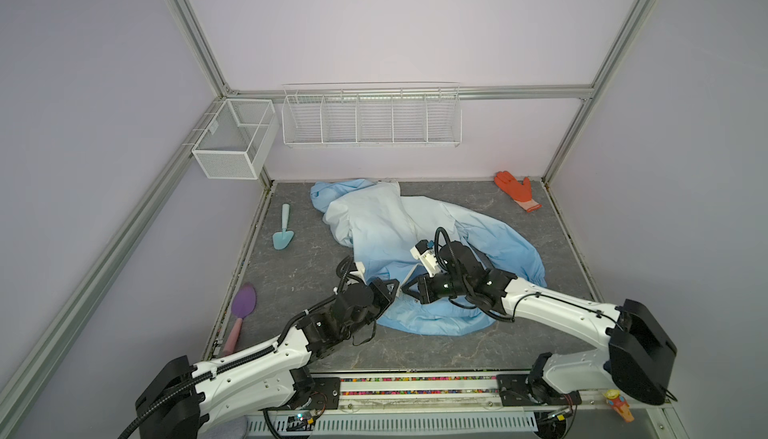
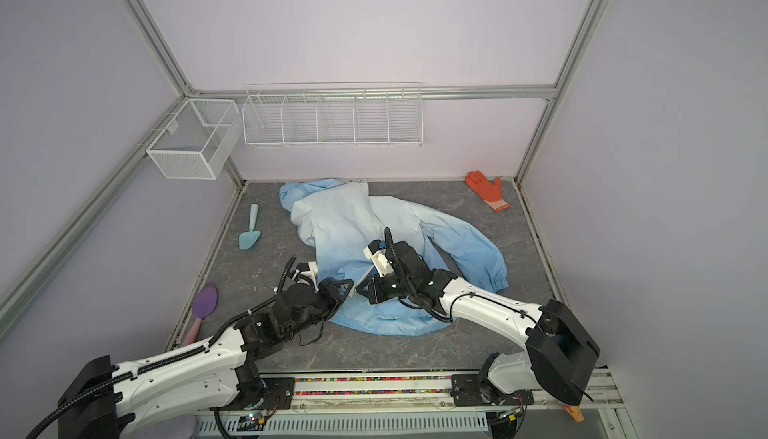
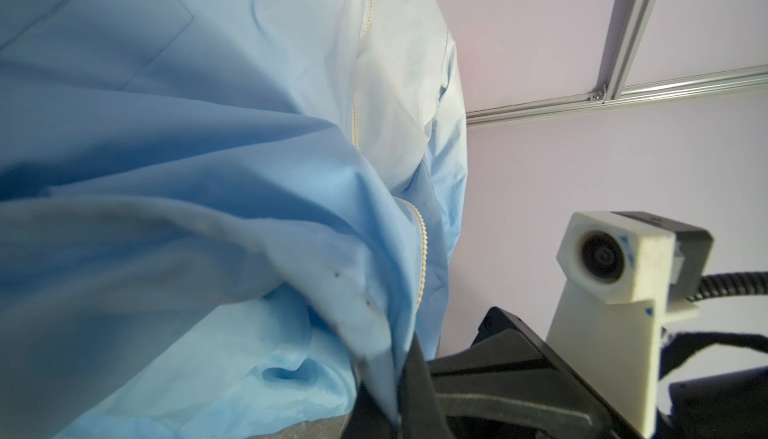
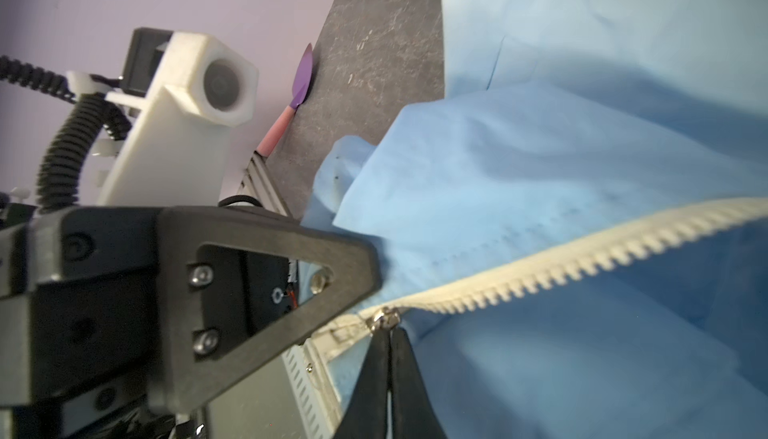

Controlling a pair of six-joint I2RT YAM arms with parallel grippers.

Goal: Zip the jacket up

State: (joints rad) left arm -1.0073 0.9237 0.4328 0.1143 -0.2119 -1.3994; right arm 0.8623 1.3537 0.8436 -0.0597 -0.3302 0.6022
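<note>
I'm pinching slider [image 4: 384, 318] with right gripper [image 4: 388, 335], left gripper [image 3: 392, 399] clamping jacket [image 1: 374, 225] hem; I'm aiming for slow pull straight along zipper [image 4: 582, 250], hem taut

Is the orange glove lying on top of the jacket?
No, the orange glove lies on bare tabletop near the far right corner, apart from the jacket.
</note>
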